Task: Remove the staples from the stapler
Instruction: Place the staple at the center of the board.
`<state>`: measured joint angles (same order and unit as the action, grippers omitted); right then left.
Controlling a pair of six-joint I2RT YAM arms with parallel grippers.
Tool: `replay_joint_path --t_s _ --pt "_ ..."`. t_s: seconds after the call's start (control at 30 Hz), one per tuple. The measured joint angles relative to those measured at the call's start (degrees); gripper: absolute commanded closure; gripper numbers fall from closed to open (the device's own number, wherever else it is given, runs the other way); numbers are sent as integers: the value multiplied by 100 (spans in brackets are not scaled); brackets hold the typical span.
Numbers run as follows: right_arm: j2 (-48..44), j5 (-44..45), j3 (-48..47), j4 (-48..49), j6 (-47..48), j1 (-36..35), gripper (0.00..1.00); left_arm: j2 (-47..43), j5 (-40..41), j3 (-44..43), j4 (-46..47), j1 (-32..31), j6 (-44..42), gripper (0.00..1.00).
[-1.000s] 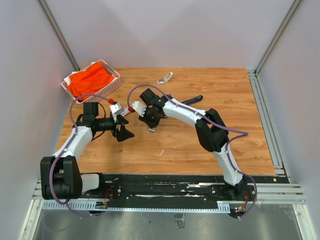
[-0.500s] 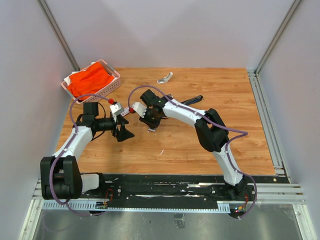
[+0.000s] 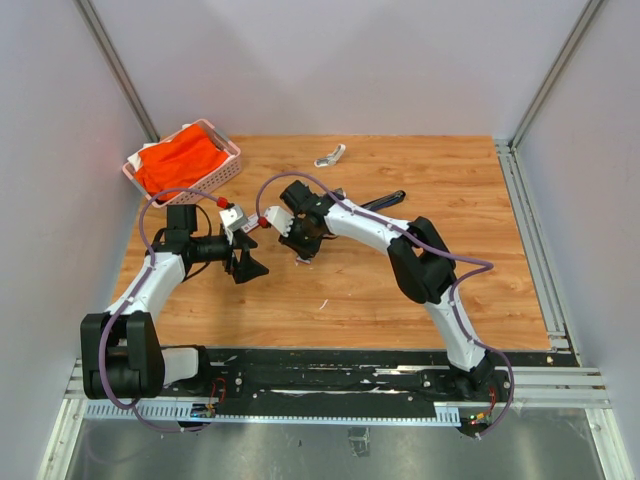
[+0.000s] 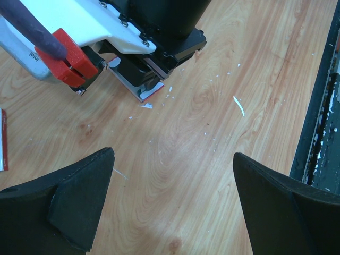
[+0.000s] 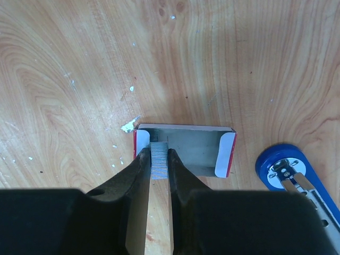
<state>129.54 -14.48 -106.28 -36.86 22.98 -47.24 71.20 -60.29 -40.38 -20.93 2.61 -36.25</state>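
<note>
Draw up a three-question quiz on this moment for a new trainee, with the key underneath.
1. True or false: the left gripper is gripping something.
2. What does the right gripper pinch between its fingers? A. the staples B. a pen C. a coin
3. What colour is the rounded end of the stapler that lies beside the small white box?

Key
1. False: its jaws stand wide apart with nothing between them.
2. A
3. Blue
</note>
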Motion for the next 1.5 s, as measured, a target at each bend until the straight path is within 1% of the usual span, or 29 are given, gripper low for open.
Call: replay_joint_path --t_s 0.6,1.03,1.3,1.5 --pt "46 4 0 13 2 -107 82 44 0 0 -7 0 -7 2" --pt "46 22 0 9 11 -109 77 46 0 0 -24 0 -44 2" --pt "46 22 0 9 17 -109 71 55 0 0 -26 0 -74 2" --pt "46 22 0 7 20 -125 69 57 0 0 -26 0 -85 2"
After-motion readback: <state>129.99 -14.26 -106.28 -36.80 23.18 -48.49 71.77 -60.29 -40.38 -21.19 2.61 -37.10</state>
